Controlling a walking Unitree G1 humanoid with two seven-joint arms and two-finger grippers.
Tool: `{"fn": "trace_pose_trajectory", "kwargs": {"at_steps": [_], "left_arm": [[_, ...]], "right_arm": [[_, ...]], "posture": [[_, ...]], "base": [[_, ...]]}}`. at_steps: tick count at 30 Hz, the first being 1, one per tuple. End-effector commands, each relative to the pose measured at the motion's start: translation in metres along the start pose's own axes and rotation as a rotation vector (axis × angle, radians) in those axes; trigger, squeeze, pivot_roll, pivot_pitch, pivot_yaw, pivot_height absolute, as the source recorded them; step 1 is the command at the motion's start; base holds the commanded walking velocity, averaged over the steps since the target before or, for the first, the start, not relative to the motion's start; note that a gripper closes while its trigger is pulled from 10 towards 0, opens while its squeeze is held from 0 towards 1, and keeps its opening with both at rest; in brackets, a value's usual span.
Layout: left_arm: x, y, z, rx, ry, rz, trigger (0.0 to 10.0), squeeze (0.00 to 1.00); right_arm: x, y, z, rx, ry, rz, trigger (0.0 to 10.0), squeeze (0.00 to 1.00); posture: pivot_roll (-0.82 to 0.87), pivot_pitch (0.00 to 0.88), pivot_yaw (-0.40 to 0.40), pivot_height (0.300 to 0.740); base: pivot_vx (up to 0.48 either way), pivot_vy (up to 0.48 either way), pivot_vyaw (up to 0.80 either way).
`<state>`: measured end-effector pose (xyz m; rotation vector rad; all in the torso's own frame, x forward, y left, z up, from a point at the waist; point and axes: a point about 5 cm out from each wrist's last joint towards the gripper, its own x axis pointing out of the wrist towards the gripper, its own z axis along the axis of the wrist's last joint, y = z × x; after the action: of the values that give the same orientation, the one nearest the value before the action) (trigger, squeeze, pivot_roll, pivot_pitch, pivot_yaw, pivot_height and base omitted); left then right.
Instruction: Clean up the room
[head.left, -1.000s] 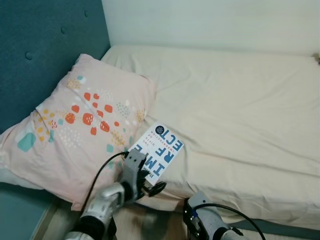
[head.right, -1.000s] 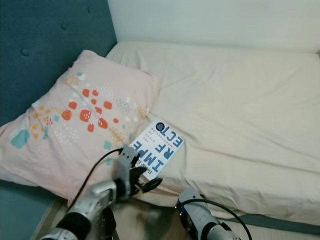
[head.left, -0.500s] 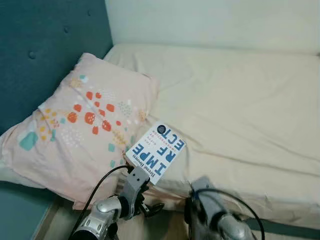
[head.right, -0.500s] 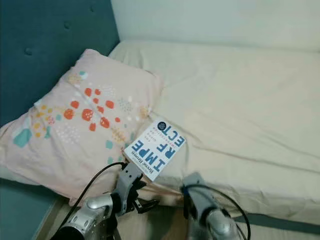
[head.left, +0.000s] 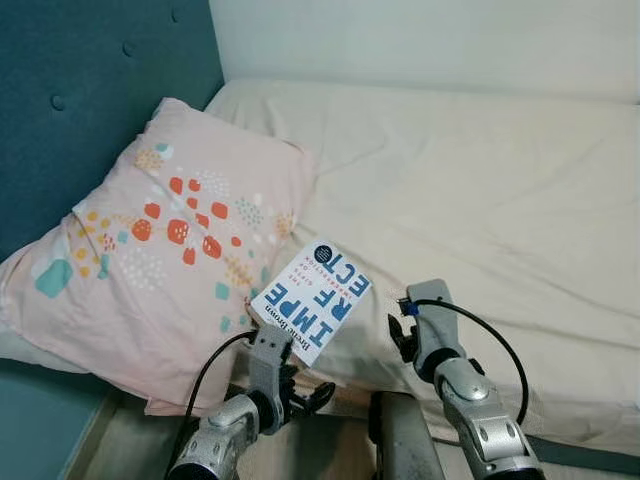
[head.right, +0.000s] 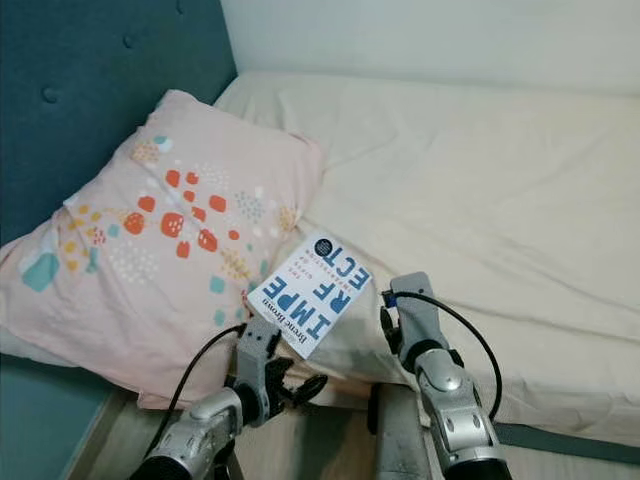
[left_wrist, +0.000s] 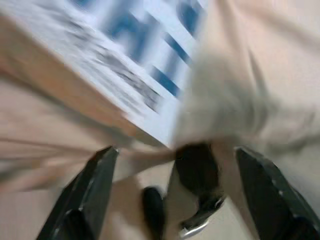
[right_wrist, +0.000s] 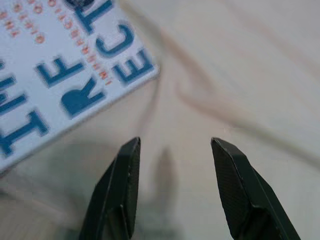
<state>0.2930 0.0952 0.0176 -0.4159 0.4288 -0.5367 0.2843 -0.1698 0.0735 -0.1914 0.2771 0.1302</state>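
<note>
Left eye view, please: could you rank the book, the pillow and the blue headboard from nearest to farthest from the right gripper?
Measured from the right gripper, open above the sheet:
1. Book: just to its left, lying at the bed's edge against the pillow.
2. Pillow: further left, beyond the book.
3. Blue headboard: farthest, behind the pillow at the far left.

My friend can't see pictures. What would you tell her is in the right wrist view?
The right hand hovers open over a cream bedsheet, its two black fingers spread apart. Beside them lies the corner of a white book with big blue letters on its cover.
</note>
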Motion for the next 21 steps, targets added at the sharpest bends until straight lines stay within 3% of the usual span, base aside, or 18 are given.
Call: {"fn": "trace_pose_trajectory", "kwargs": {"at_steps": [1,8,11,14,21], "left_arm": [[-0.005,0.012,-0.002,-0.127,-0.021,0.054,10.0,1.0],[-0.006,0.017,0.001,-0.178,-0.037,0.064,10.0,1.0],[-0.007,0.019,0.002,-0.218,-0.048,0.078,10.0,1.0],[-0.008,0.02,-0.001,-0.212,-0.033,0.085,10.0,1.0],[-0.007,0.023,0.001,-0.287,-0.064,0.104,10.0,1.0]], "right_arm": [[-0.008,0.005,-0.01,0.021,0.027,0.013,10.0,0.0],[-0.029,0.013,-0.026,0.055,0.062,0.077,10.0,0.0],[-0.049,0.03,-0.042,0.022,0.111,0.225,10.0,0.0],[-0.056,0.035,-0.049,0.007,0.137,0.252,10.0,0.0],[-0.066,0.043,-0.054,0.004,0.159,0.278,10.0,0.0]], "posture": [[-0.1,0.243,0.025,0.556],[-0.12,0.25,0.031,0.556],[-0.13,0.254,0.037,0.556],[-0.13,0.255,0.038,0.556],[-0.14,0.254,0.04,0.556]], "base": [[0.0,0.0,0.0],[0.0,0.0,0.0],[0.0,0.0,0.0],[0.0,0.0,0.0],[0.0,0.0,0.0]]}}
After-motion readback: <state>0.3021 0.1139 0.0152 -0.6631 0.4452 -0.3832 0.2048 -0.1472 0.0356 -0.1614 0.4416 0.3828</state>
